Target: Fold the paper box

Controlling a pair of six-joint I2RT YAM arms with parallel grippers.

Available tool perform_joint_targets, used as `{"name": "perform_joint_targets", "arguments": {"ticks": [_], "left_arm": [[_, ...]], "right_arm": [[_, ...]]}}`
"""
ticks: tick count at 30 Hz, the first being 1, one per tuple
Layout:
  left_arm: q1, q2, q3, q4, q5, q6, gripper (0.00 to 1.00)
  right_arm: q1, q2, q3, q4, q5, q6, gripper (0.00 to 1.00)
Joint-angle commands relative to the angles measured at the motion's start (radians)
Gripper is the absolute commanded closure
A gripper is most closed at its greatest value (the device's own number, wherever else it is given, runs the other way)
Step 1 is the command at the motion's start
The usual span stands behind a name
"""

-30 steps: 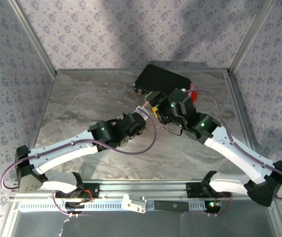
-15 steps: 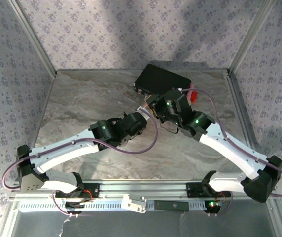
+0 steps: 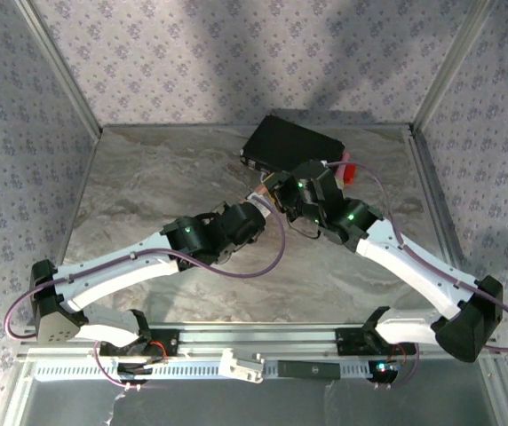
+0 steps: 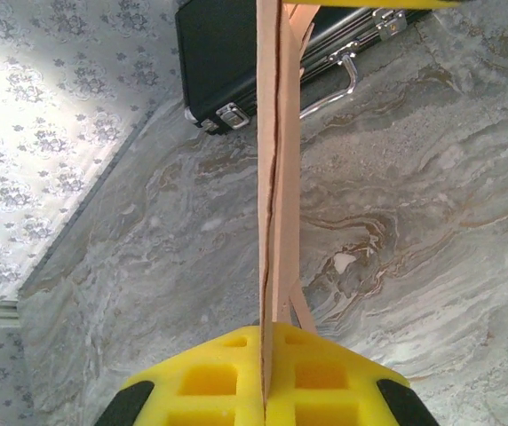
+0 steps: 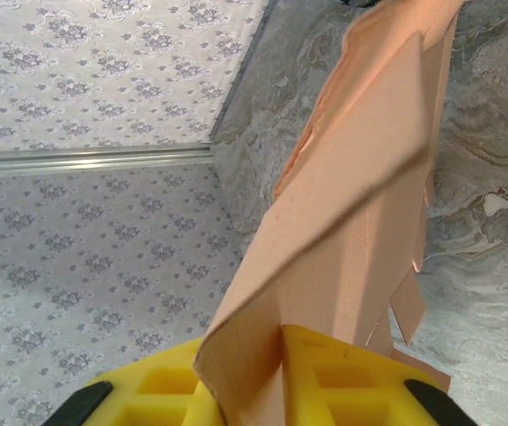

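step: mid-air fold, the sheet is held between both arms, and the box is not formed yet
paper box (image 4: 276, 177): thin salmon cardboard held off the table (image 3: 147, 186), edge-on in the left wrist view, with layers lying almost flat together; it is in front of the black case (image 3: 289, 142) and not touching it
left gripper (image 4: 263, 342): yellow pads closed tight on the lower edge of the cardboard, holding it upright
right gripper (image 5: 276, 351): jaws narrow, with the cardboard pinched in the slot between the pads; one panel curls out to the side above the pinch
loose bits: small flaps hang free on the right of the sheet in the right wrist view
how to do it well: keep the left pinch fixed as the anchor; turn the right wrist about the crease line instead of pulling away, so the panel bends at the score and does not tear
how to do it well 2: keep both grips near the edge so the pads do not block the flap coming over
risk: thin stock could buckle off the crease or slip out of the pinch if the arms pull apart
clearance: the case is just behind, so swing the fold toward the open table
vs earlier frame: the right jaws were clearly wider and have now closed onto the sheet
vs earlier frame 2: the right arm has pushed in and left, toward the left gripper; the left arm has hardly moved and its grip is unchanged
case: same spot
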Motion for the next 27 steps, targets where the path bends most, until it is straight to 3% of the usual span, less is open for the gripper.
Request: {"name": "perform_joint_targets", "arguments": {"ticks": [1, 5, 12, 13, 20, 25, 27], "left_arm": [[-0.013, 0.000, 0.057, 0.012, -0.012, 0.016, 1.00], [-0.016, -0.009, 0.068, 0.012, -0.015, 0.005, 1.00], [-0.056, -0.174, 0.091, 0.060, -0.049, -0.137, 0.32], [-0.043, -0.215, 0.087, 0.066, -0.037, -0.181, 0.26], [0.210, -0.462, 0.056, 0.034, 0.207, -0.438, 0.26], [0.317, -0.517, 0.035, -0.047, 0.290, -0.523, 0.26], [0.357, -0.509, 0.017, -0.058, 0.342, -0.556, 0.26]], "right_arm": [[-0.003, 0.008, -0.015, -0.006, -0.001, 0.023, 0.83], [-0.001, -0.010, -0.034, -0.006, 0.012, 0.040, 1.00], [0.007, -0.088, 0.015, -0.097, 0.083, -0.028, 1.00], [0.007, -0.100, 0.016, -0.109, 0.086, -0.035, 1.00], [0.064, -0.198, 0.084, -0.291, 0.115, -0.024, 1.00], [0.184, -0.271, 0.091, -0.404, 0.250, 0.043, 1.00], [0.188, -0.264, 0.088, -0.398, 0.261, 0.070, 1.00]]}}
